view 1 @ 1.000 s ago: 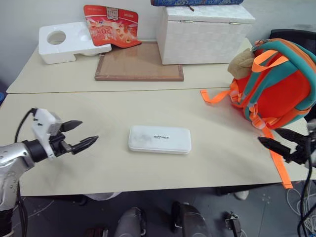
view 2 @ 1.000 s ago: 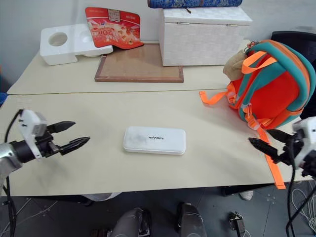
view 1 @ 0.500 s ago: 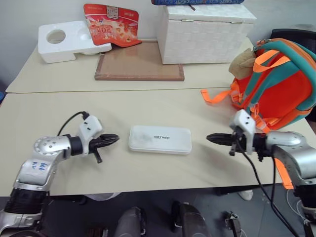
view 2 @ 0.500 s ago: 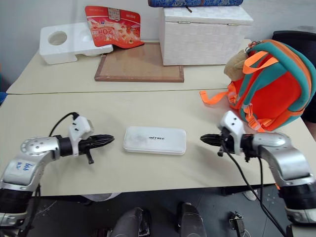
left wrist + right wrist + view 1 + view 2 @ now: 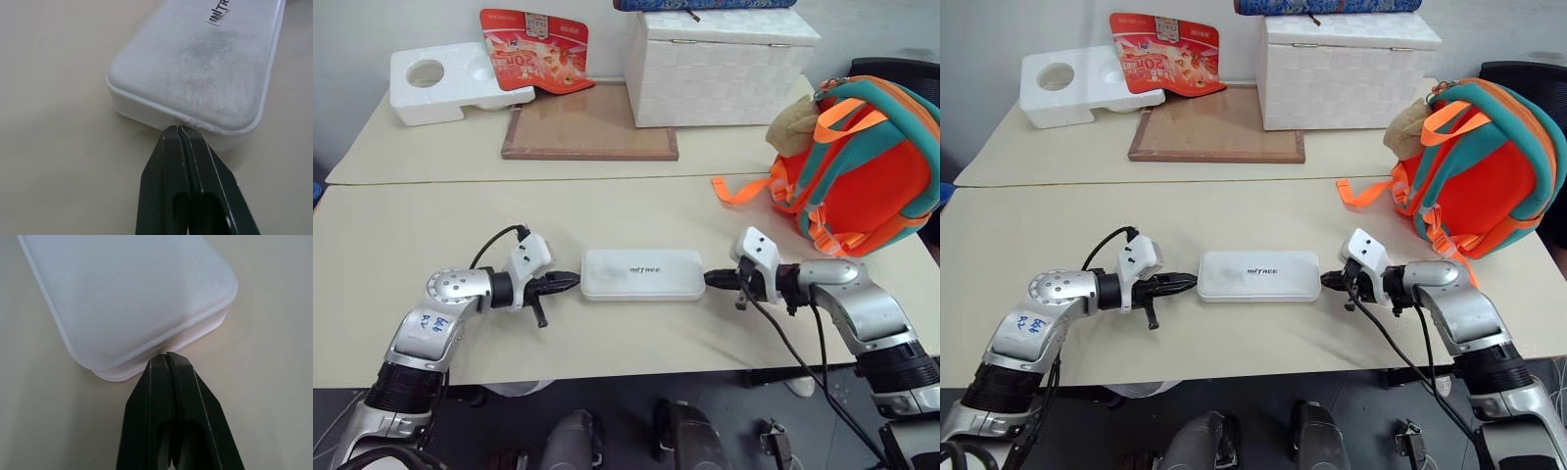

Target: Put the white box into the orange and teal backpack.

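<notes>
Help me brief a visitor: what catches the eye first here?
The flat white rounded box mid-table, pinched endwise between the left gripper and right gripper, both with jaws shut against its short ends. Then the bright orange and teal backpack at the table's right edge.

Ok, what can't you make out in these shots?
- Backpack: any opening is hidden on its far side; head views cut its right edge.
- Box: lettering too small in head views, cropped in left wrist view.
- Blue thing on the chest: cut by the top edge.
</notes>
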Controlling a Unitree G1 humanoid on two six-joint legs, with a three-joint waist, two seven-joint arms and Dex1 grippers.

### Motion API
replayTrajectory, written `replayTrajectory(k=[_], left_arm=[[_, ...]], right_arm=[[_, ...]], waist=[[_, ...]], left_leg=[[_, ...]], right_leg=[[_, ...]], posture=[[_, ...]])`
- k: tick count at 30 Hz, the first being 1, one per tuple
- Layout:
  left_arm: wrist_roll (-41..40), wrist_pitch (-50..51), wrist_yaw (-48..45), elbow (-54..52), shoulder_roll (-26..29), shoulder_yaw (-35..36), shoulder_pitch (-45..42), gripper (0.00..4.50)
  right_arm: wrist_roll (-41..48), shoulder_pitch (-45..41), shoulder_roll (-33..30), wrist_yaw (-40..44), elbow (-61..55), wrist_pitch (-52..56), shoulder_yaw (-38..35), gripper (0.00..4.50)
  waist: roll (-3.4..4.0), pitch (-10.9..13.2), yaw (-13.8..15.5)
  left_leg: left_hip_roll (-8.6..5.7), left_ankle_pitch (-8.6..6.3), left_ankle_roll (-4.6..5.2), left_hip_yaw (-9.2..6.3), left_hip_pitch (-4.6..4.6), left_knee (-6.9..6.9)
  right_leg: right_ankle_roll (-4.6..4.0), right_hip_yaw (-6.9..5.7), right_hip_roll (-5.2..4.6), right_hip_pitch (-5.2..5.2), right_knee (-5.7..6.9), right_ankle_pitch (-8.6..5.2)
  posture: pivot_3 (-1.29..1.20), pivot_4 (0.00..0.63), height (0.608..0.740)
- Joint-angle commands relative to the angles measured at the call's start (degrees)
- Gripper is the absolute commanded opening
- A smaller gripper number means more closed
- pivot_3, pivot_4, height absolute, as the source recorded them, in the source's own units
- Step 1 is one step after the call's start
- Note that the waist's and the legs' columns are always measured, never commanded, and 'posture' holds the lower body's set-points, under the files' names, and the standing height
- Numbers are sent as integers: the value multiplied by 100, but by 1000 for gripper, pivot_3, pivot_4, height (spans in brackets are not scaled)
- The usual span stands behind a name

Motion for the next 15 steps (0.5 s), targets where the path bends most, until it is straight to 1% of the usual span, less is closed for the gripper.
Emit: replayTrajectory(k=[1, 3, 4, 5, 9, 12, 14, 15], left_arm=[[-168, 228, -45, -132, 57, 153, 43, 27], [-402, 792, -77, -41, 136, 310, 53, 27], [-537, 1076, -88, 16, 164, 407, 37, 409], [-698, 1408, -81, 97, 180, 527, -13, 595], [-1386, 2570, 4, 195, 129, 1007, -293, 1815], [-2019, 4008, 97, 305, 134, 1270, -634, 2760], [-2225, 4947, 451, 640, -94, 1526, -1011, 3302], [-2286, 5228, 516, 716, -138, 1538, -1127, 3611]], right_arm=[[-66, -60, 21, 33, -95, -162, -38, 0], [-118, -39, 1, 47, -80, -212, -50, 0], [-142, -28, -10, 54, -68, -239, -59, 0], [-174, -19, -27, 67, -51, -289, -59, 0], [-235, 6, -34, 104, 20, -402, -94, 0], [-267, 27, -26, 131, 63, -471, -107, 0], [-278, 44, -23, 152, 92, -508, -114, 0], [-289, 38, -17, 157, 114, -526, -111, 0]], waist=[[0, 0, 0], [0, 0, 0], [0, 0, -3], [0, 0, -5], [0, 0, -6], [-1, 0, 7], [-1, 0, 13], [-1, 0, 12]], left_leg=[[0, 0, 0, 0, 0, 1], [0, 0, 1, 0, 0, 2], [0, 0, 1, -1, 0, 4], [0, 0, 1, -1, -1, 5], [3, 0, 1, -2, -2, 10], [3, 0, 1, -9, -7, 24], [2, 0, 1, -16, -8, 36], [1, -1, 2, -18, -9, 44]], right_leg=[[0, 0, 0, 1, 0, 0], [0, 1, 0, 1, 1, 0], [0, 0, 0, 1, 1, 0], [0, 1, 0, 1, 1, 0], [0, -1, 2, 1, 3, 0], [0, 2, 1, 6, 8, 0], [0, 2, 3, 14, 9, 0], [1, 2, 8, 14, 9, 0]], posture=[[0, 150, 740], [0, 150, 740], [0, 150, 740], [0, 150, 740], [0, 150, 740], [0, 150, 740], [0, 150, 740], [0, 150, 740]])
